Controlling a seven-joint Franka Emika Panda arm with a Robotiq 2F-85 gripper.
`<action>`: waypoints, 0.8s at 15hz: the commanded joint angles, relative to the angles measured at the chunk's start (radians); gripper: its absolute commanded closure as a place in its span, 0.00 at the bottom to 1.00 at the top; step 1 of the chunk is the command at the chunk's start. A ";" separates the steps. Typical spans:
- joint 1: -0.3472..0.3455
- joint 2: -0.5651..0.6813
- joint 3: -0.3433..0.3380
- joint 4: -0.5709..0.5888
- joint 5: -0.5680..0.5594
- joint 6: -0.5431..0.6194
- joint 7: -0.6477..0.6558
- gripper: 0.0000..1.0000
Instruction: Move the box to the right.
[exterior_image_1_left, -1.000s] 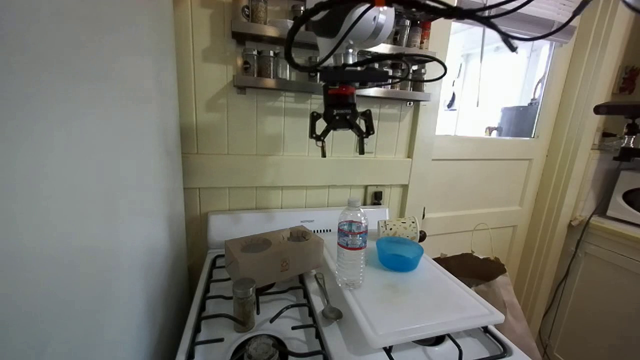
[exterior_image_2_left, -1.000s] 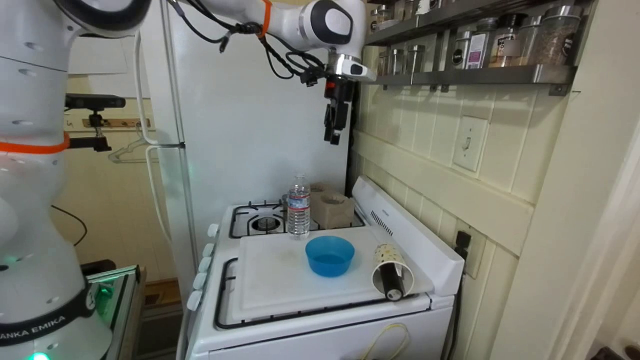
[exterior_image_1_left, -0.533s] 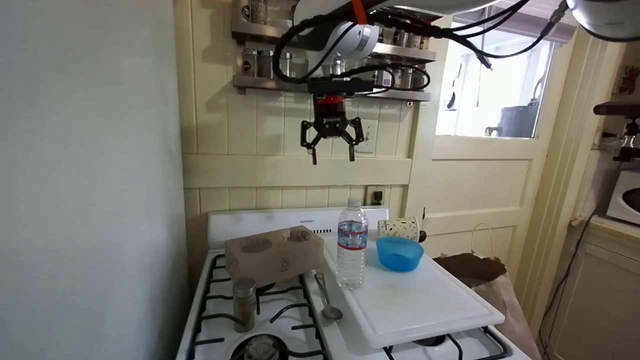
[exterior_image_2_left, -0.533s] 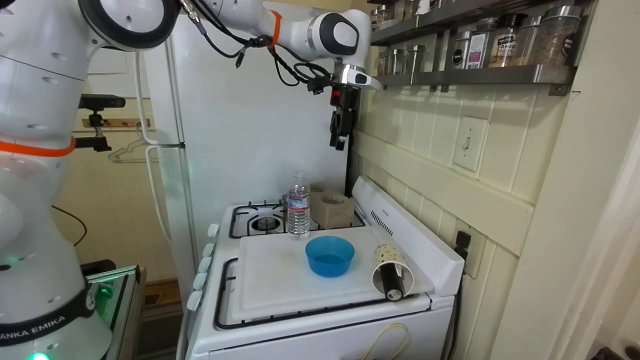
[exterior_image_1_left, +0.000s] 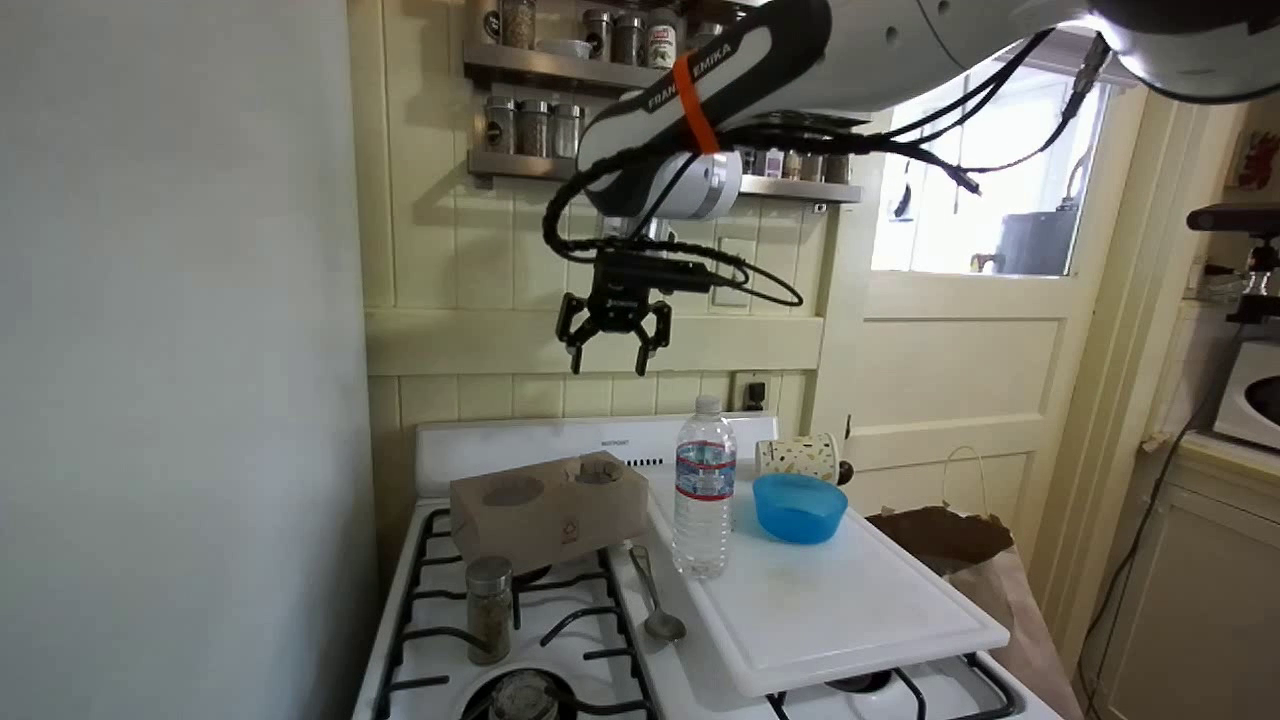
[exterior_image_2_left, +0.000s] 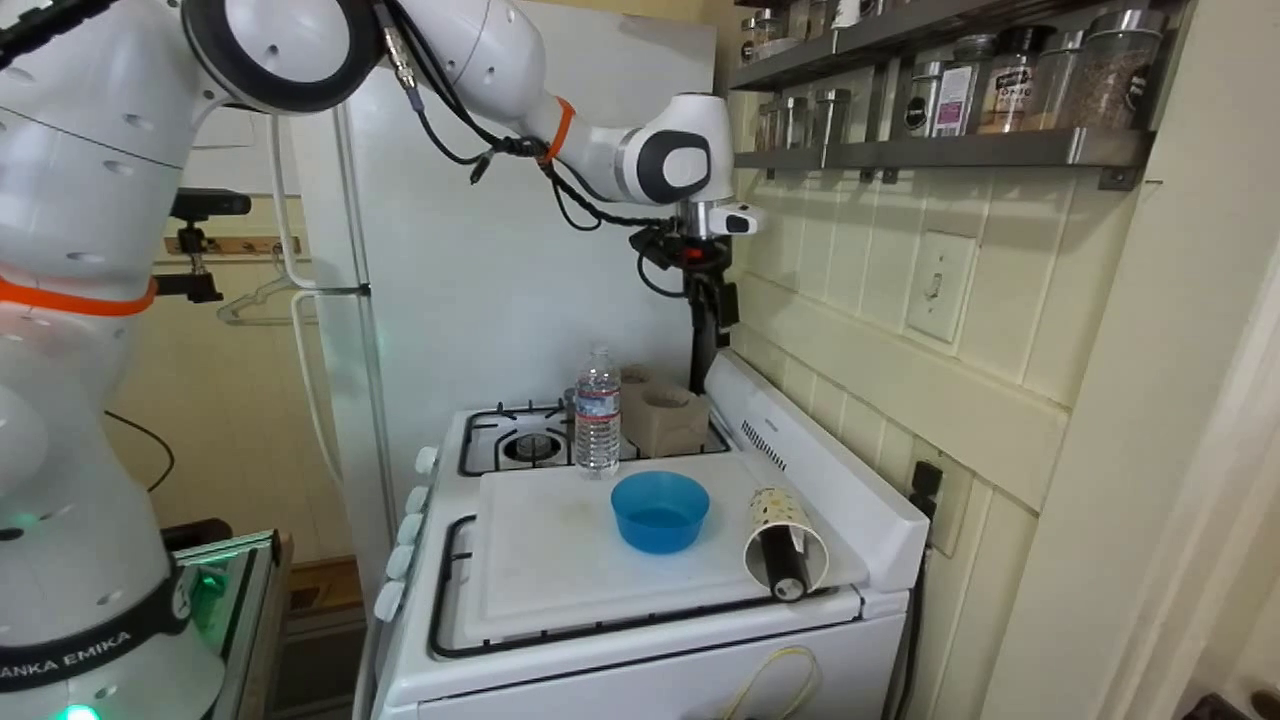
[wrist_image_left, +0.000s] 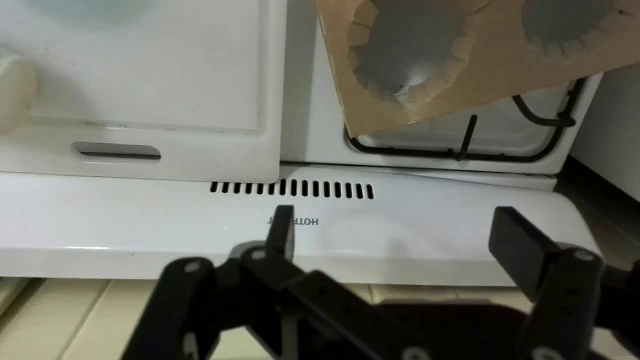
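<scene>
The box (exterior_image_1_left: 560, 525) is tan-grey cardboard with two round holes in its top. It sits at a slant on the back burner grate, and it also shows in an exterior view (exterior_image_2_left: 672, 428), partly behind the bottle. In the wrist view the box (wrist_image_left: 492, 57) is at the upper right, cut off by the frame edge. My gripper (exterior_image_1_left: 609, 366) is open and empty, high above the box and near the back wall. In the wrist view the open fingers (wrist_image_left: 397, 230) are over the stove's back panel, apart from the box. The gripper also shows in an exterior view (exterior_image_2_left: 722, 335).
A clear water bottle (exterior_image_1_left: 703, 510) stands right beside the box on the edge of a white board (exterior_image_1_left: 850, 610). A blue bowl (exterior_image_1_left: 799, 510) and a tipped patterned cup (exterior_image_1_left: 797, 459) lie on the board. A spoon (exterior_image_1_left: 652, 600) and a spice jar (exterior_image_1_left: 488, 612) are in front. Shelves (exterior_image_2_left: 1000, 150) hang above.
My gripper has moved down and, in an exterior view, leftward toward a place above the box. It stays open. The box and the other objects have not moved.
</scene>
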 joint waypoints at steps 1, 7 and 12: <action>0.007 0.027 -0.001 -0.079 0.043 0.114 -0.043 0.00; 0.043 0.022 -0.040 -0.100 -0.005 0.087 0.014 0.00; 0.046 0.050 -0.051 -0.117 -0.007 0.094 0.008 0.00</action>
